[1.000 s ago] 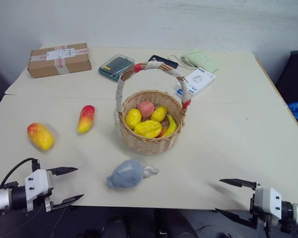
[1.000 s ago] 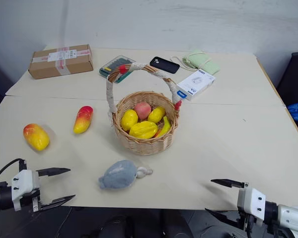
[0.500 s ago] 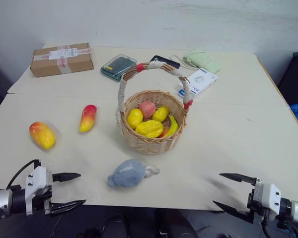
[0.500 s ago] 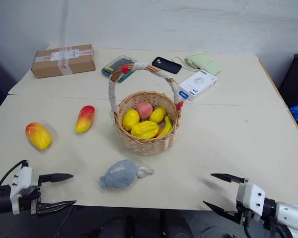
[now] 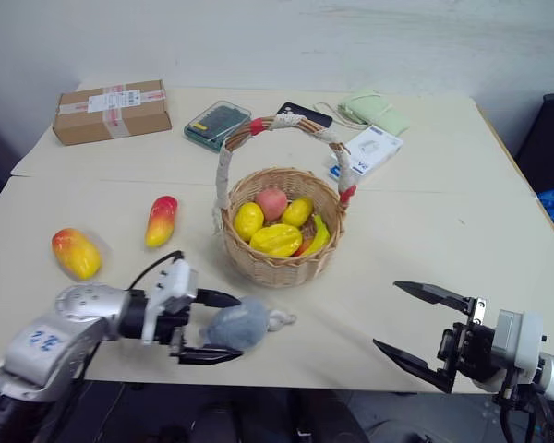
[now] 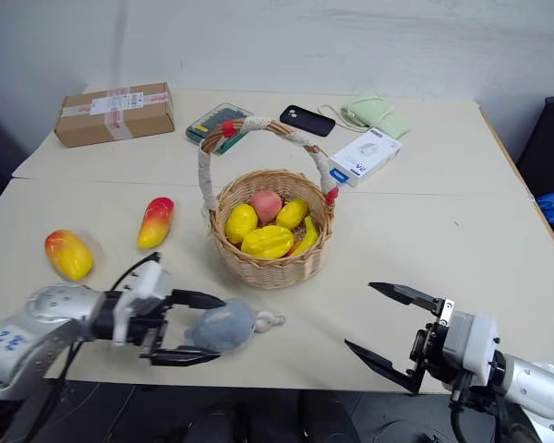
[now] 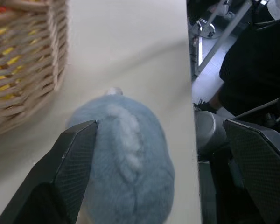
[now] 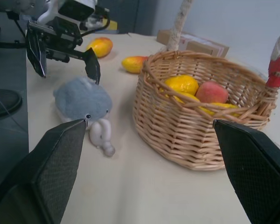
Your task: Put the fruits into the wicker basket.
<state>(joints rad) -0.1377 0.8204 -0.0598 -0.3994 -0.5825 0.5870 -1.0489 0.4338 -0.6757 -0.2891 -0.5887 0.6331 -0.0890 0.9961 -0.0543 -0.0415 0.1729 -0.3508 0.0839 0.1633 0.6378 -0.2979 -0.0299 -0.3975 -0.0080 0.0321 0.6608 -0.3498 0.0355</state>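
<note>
The wicker basket (image 5: 279,269) stands mid-table with several yellow fruits and a pink one (image 5: 271,202) inside. Two fruits lie on the table to its left: a plump oval mango (image 5: 76,253) and a long tapered one (image 5: 161,221). My left gripper (image 5: 239,325) is open in front of the basket, its fingers either side of the left end of a grey plush lump (image 6: 226,323). Whether they touch it I cannot tell. My right gripper (image 5: 388,316) hangs open and empty over the table's near edge, right of the basket.
Along the far side lie a cardboard box (image 5: 111,109), a teal case (image 5: 216,123), a black phone (image 5: 305,114), a green cloth (image 5: 372,109) and a white carton (image 5: 367,150). The table's front edge (image 5: 305,388) runs just under both grippers.
My left gripper has swung right from the near left corner to the grey plush lump. My right gripper has risen and come a little inward. Both stayed open.
</note>
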